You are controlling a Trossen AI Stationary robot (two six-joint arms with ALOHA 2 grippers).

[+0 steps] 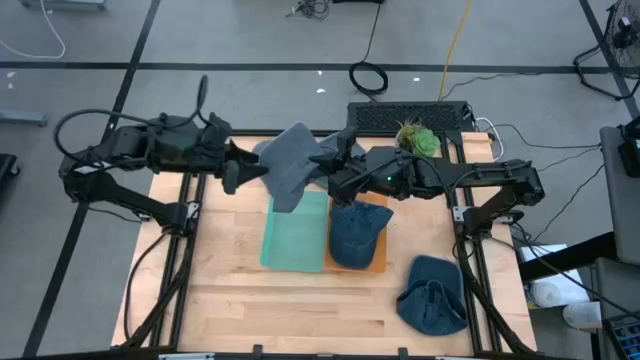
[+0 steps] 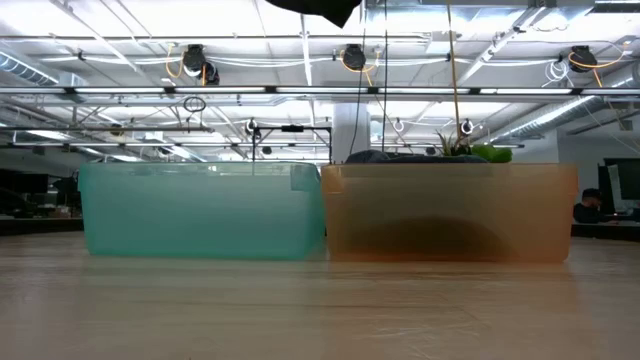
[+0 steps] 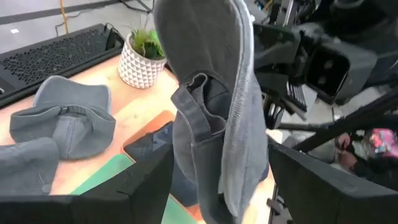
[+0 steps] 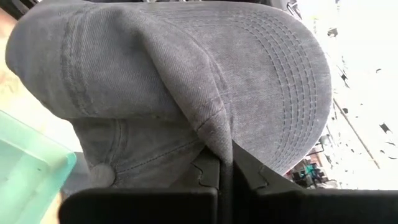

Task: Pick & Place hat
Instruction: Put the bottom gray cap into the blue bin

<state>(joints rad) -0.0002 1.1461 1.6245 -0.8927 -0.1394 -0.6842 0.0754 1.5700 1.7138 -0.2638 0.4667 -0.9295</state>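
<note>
Held aloft between both arms: a soft grey denim cap (image 1: 288, 165), hanging over the far edge of the translucent teal plastic bin (image 1: 295, 232) — bin at roughly 6 o'clock from the cap in the high view. Pinched from 3 o'clock by the right gripper (image 1: 330, 160), fingers clamped tight together on a fold of the crown, clear in the right wrist view where cloth (image 4: 180, 87) bunches into the closed tips. Flanked from 9 o'clock by the left gripper (image 1: 243, 168), fingers spread wide either side of the hanging cap (image 3: 214, 106) and not touching it. Long axis of the cap running about 12 to 6, brim uppermost, crown and strap drooping down.

Judged from this: a handover comes next, the left gripper closing on the cap and the right gripper then opening to let it go, before any placing.

Limp, crumpled fabric, stitched brim rows, a metal strap buckle showing — likely to collapse on landing. Already lying in the neighbouring orange plastic bin (image 1: 378, 262): a dark blue denim cap (image 1: 355, 235). Another blue denim cap (image 1: 435, 295) at 4 o'clock on the pale wooden table (image 1: 230, 290).
</note>
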